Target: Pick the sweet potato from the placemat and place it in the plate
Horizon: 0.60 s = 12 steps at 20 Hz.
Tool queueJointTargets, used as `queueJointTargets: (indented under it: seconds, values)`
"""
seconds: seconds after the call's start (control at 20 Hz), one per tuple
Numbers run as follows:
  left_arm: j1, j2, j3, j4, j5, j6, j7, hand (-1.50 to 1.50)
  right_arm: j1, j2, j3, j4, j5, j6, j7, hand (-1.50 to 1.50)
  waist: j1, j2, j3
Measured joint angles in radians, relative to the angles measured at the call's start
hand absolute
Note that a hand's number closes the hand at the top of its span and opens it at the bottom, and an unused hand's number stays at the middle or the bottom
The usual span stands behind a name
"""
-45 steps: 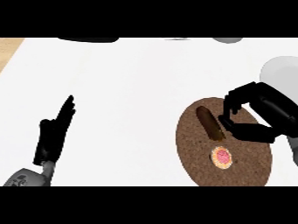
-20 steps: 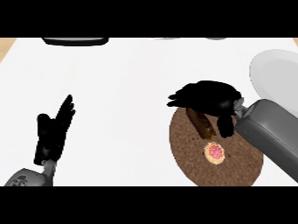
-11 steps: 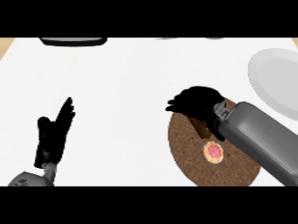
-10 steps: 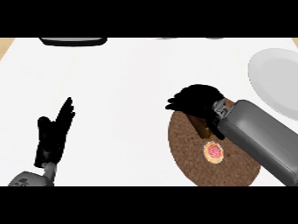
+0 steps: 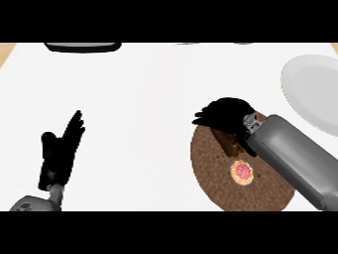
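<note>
Head view: white counter top [image 5: 149, 89], round grey plate [image 5: 321, 94] at right edge. Right hand [image 5: 226, 115] curled over brown sweet potato [image 5: 231, 144] on round brown placemat [image 5: 215, 173]. Left hand [image 5: 60, 151] rests open, lower left.

counter top [image 5: 157, 89]: smooth, matt white over most of the surface; pale wood grain shows at the far left and far right corners
placemat [image 5: 219, 176]: brown, speckled and rough-looking, like woven cloth or cork; matt
plate [image 5: 321, 94]: smooth, plain white-grey, like glazed ceramic, with a soft sheen
sweet potato [image 5: 230, 145]: dull brown skin, matt, mostly hidden
round piece [image 5: 242, 171] on the placemat: orange rim, pinkish middle, slightly glossy
right hand [image 5: 226, 115]: black, matt, like plastic or rubber
left hand [image 5: 60, 151]: the same matt black
right forearm [image 5: 303, 166]: smooth grey shell, like painted metal or plastic, faint sheen
</note>
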Motion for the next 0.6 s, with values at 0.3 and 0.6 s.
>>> queueJointTargets:
  seconds: [0.3, 0.6]
  values:
    - [0.01, -0.02, 0.027, -0.013, -0.03, -0.018, 0.01, 0.0, 0.023, 0.045, -0.035, 0.025, 0.083, 0.022, -0.021, -1.5, 0.0, 0.0, 0.0]
    - [0.014, -0.039, 0.046, -0.03, -0.066, -0.032, 0.036, 0.0, 0.037, 0.072, -0.07, 0.088, 0.169, -0.007, -0.071, -1.5, 0.0, 0.0, 0.0]
